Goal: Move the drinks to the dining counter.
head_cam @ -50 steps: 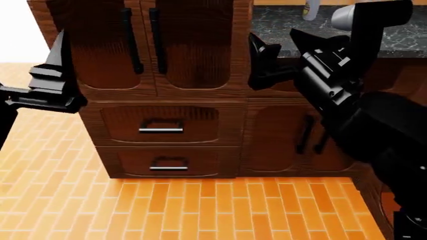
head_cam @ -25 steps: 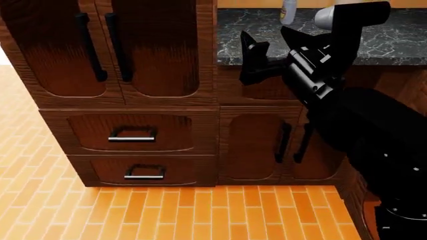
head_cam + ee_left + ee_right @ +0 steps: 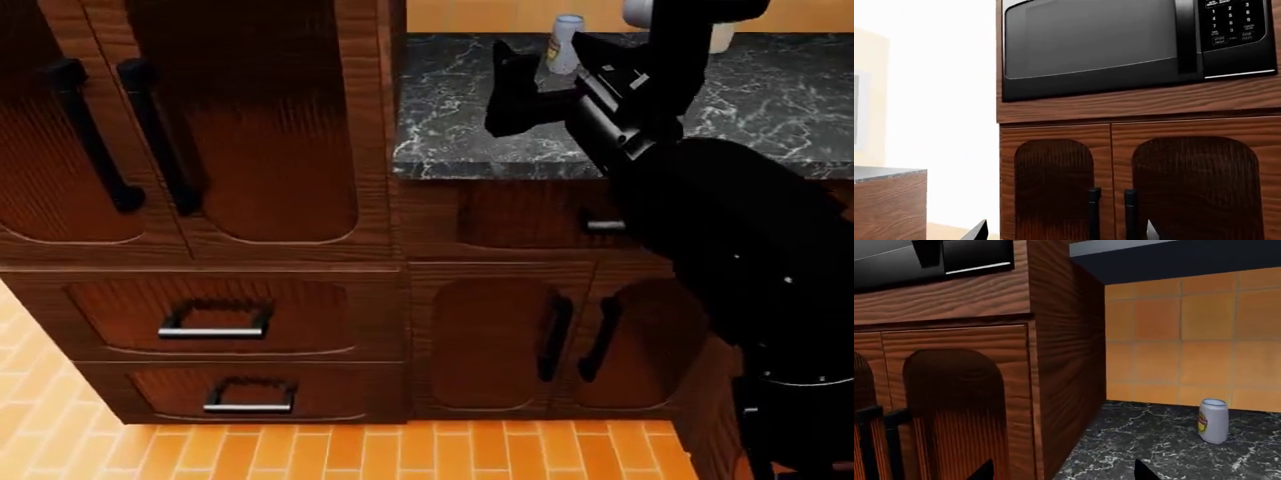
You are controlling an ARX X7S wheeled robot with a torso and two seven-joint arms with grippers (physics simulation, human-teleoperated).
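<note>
Evidently nothing is moved yet: the can point(image 3: 1213, 420) stands untouched on the marble table point(image 3: 481, 120) by the cabinets, and the right pincer point(image 3: 527, 95) hangs apart, empty, near it.

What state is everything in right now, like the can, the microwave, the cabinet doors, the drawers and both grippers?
Silver can: upright on the marble counter, not held.
Microwave: door shut.
Tall cabinet doors: shut.
Drawers: shut.
Lower cabinet doors: shut.
Right gripper: open, empty.
Left gripper: open, empty.
</note>
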